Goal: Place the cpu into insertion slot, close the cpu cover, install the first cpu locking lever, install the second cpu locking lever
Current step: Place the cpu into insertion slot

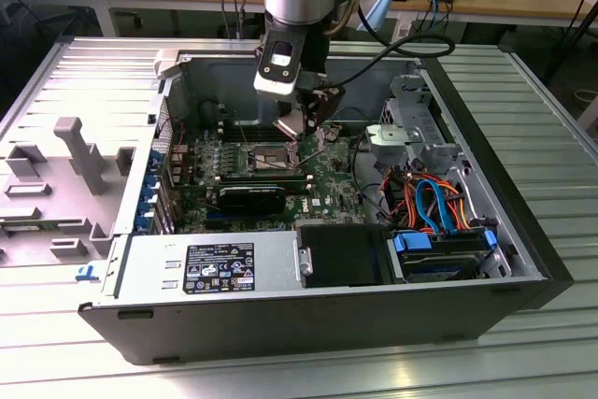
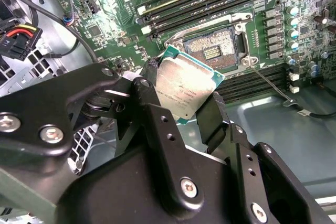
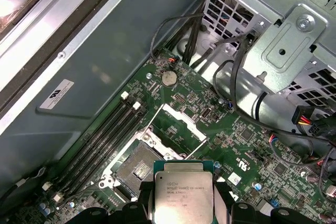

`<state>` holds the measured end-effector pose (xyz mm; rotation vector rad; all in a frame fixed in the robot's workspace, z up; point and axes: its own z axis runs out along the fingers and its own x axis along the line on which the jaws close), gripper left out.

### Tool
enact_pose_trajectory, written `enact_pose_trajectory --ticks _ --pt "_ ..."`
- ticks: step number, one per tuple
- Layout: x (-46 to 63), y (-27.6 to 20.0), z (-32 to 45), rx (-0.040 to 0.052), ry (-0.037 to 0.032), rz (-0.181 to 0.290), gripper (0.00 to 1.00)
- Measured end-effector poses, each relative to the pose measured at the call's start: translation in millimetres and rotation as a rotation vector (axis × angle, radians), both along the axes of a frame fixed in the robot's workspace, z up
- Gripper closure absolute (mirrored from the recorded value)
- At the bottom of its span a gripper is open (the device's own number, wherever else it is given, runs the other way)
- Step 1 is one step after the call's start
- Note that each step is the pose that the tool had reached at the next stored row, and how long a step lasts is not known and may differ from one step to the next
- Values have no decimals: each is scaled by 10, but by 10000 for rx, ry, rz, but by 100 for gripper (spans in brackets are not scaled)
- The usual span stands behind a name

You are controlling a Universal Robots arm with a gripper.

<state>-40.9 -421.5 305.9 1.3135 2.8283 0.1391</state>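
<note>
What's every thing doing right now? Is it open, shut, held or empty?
claw, shut on the cpu.
cpu, held up and tilted, not seated yet.
insertion slot, uncovered and empty.
cpu cover, flipped open.
computer case, open, insides showing.

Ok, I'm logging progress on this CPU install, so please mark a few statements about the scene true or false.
1. The gripper is shut on the small flat square chip with a silvery-grey metal top. True.
2. That chip sits in the square dark socket with a silver rim. False: it is held clear of the socket, which is empty.
3. The thin silver metal frame cover lies closed over the socket. False: it is swung open, leaving the socket exposed.
4. The long narrow black memory slots run beside the socket. True.
</note>
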Motion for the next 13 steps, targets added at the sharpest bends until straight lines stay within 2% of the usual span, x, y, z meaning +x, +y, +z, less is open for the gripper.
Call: enact_pose_trajectory --ticks 13 --pt "0 0 -11 -1 1 -179 46"
